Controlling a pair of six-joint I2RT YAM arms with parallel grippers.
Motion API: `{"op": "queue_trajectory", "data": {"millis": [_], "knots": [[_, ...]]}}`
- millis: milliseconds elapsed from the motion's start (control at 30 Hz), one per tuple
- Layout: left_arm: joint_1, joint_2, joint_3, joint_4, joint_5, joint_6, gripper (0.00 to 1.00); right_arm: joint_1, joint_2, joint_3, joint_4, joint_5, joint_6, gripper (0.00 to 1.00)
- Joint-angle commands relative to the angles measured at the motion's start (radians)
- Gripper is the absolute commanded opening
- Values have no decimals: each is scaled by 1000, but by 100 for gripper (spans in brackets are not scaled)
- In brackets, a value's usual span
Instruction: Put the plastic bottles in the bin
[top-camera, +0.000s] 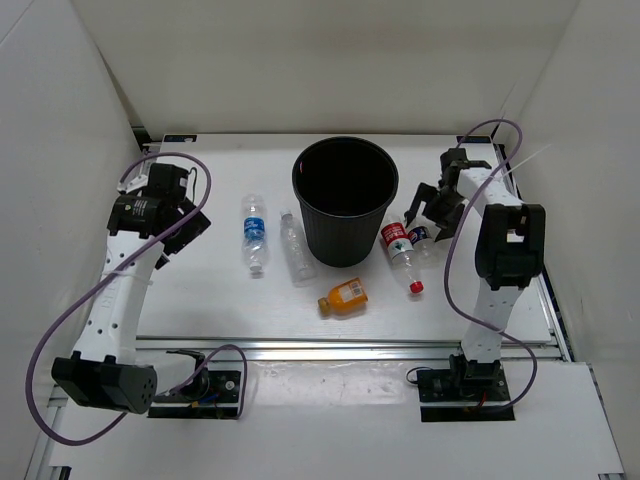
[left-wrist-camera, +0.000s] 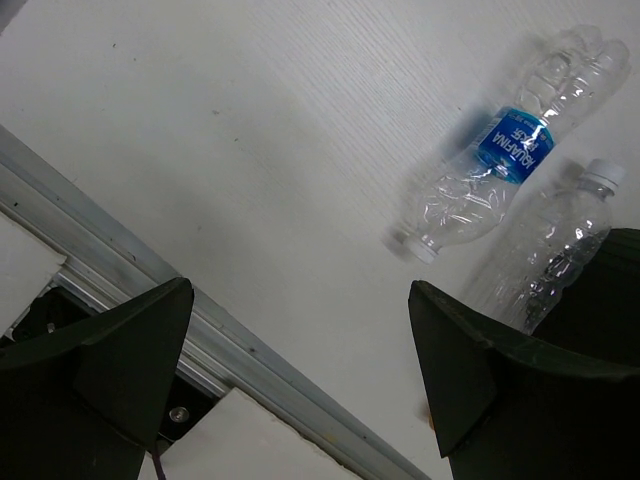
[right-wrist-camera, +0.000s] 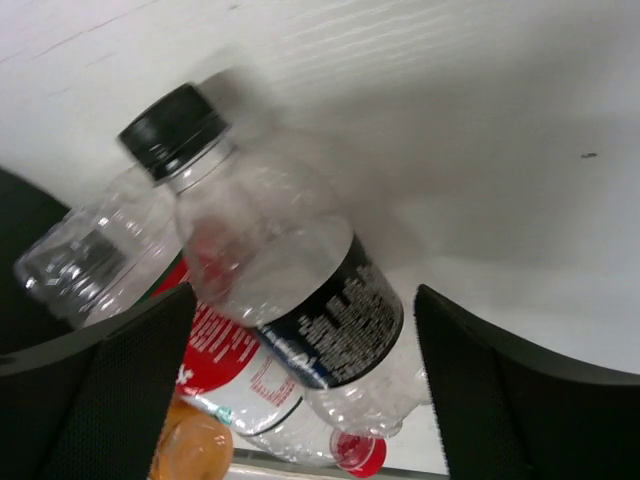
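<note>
The step in hand, as I judge it, is the pick of the dark bottle (right-wrist-camera: 320, 310), which lies on the table (top-camera: 220, 300) just right of the bin (top-camera: 340, 240), close against the red bottle (top-camera: 399, 247). The right gripper (top-camera: 430, 222) stands over it with the jaws wide, one finger on each side of the body. I see no firm contact, and the bottle looks blurred in the wrist view, so I take it as not gripped. To do this well, the fingers should close on the labelled middle, where the body is widest, and not near the black cap, where it can slip out. The plastic is thin and probably empty, so a gentle squeeze should be enough; a hard one may make it pop sideways. The left finger comes down very near the red bottle, and I cannot tell if the two bottles touch or overlap, so the gripper should take only the dark one and lift straight up before it moves left. The bin is tall, so the bottle must clear the rim and be let go over the middle of the opening. The orange bottle (top-camera: 343, 297) lies near the front of the bin. The blue bottle (left-wrist-camera: 500, 165) and the clear bottle (left-wrist-camera: 555, 245) lie side by side left of the bin. The left gripper (left-wrist-camera: 300, 290) hangs to their left, wide and holding nothing. All five bottles are outside the bin.
</note>
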Motion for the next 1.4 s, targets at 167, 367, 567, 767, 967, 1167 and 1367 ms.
{"op": "queue_trajectory", "data": {"millis": [167, 367, 567, 767, 967, 1167, 1367], "knots": [[49, -8, -16, -71, 28, 23, 100, -73, 27, -42, 9, 52, 36, 67], [49, 33, -5, -71, 28, 14, 100, -113, -132, -27, -10, 118, 90, 39], [40, 55, -24, -71, 28, -5, 100, -68, -341, 197, -22, 92, 145, 31], [19, 95, -33, -71, 57, -5, 100, 112, -383, 491, 39, 26, 168, 33], [-14, 122, -44, -61, 37, -14, 100, 326, -217, 662, -2, 49, 139, 64], [-14, 121, -57, -61, 37, -14, 100, 255, -362, 470, 30, 139, 199, 100], [-14, 60, -122, -52, 28, -14, 100, -80, -501, 87, 61, -70, 395, 100]]}}
